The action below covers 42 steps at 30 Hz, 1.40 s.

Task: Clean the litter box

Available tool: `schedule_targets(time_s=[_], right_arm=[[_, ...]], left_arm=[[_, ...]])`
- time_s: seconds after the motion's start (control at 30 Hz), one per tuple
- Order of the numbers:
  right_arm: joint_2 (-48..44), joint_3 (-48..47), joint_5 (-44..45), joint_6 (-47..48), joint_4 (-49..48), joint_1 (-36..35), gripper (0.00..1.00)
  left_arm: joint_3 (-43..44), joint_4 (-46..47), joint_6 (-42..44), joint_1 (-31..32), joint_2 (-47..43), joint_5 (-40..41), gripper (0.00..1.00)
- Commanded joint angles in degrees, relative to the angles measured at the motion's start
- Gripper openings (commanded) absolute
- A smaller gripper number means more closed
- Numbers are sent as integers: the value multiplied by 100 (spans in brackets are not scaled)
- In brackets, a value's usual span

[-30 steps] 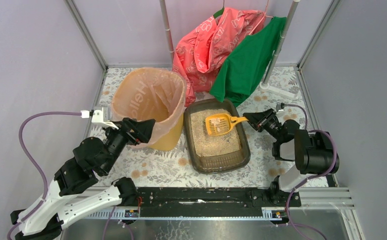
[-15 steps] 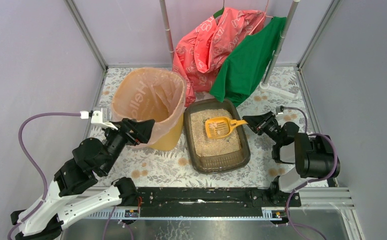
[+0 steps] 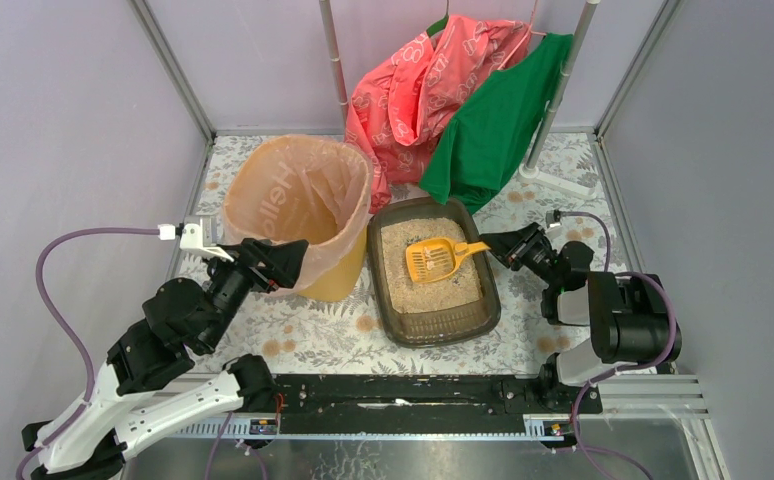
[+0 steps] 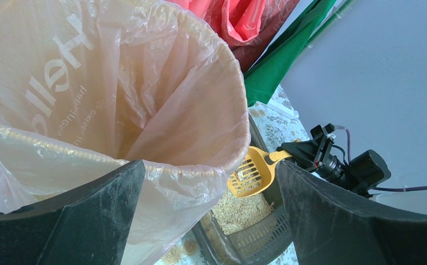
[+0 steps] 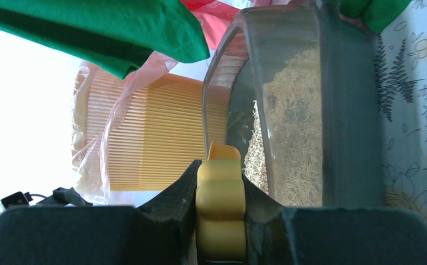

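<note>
The dark grey-brown litter box point(image 3: 439, 328) with beige granules lies mid-table; it also shows in the left wrist view point(image 4: 252, 240) and the right wrist view point(image 5: 343, 138). My right gripper point(image 3: 494, 244) is shut on the handle of a yellow slotted scoop point(image 3: 433, 260), whose head hangs low over the granules at the box's far half. The handle point(image 5: 220, 210) sits clamped between the fingers. My left gripper point(image 3: 288, 262) is open beside the near rim of the yellow bin point(image 3: 298, 215) with its peach liner point(image 4: 161, 110).
A pink bag point(image 3: 413, 85) and a green cloth point(image 3: 498, 115) hang from poles behind the box. Metal frame posts stand at the back corners. The floral tablecloth point(image 3: 323, 335) surrounds bin and box.
My right gripper has moved left and lowered a little, and the scoop has moved down toward the granules. The left arm has hardly moved.
</note>
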<state>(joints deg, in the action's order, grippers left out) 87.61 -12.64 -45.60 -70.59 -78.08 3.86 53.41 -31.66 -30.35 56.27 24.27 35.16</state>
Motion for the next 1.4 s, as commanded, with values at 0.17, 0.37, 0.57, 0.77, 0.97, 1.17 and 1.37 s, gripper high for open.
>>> schedule_targets(time_s=[0.17,0.37,0.57,0.77,0.97,1.17,1.37], right_arm=[[-149,-131,-66,222,46,-161,0],[-882,-51,-43,-86,211,54,0],[-2452,-630,153,1054,3166,63,0],[-2687,-1402,21,1042,3799,62,0],[-2696,-2369,30,1051,4390,62,0],[-2445,-3218,125,944,4576,-51,0],[-2101,-4323,303,1081,5034,-323,0]], left_arm=[[-66,348,67,42,-70,169,99],[12,263,89,35,-97,146,99],[25,35,22,31,-424,186,99],[-100,-93,39,38,-694,247,99],[-101,-145,155,34,-818,281,99],[-165,-315,247,33,-893,403,99],[-294,-323,230,38,-984,441,99]])
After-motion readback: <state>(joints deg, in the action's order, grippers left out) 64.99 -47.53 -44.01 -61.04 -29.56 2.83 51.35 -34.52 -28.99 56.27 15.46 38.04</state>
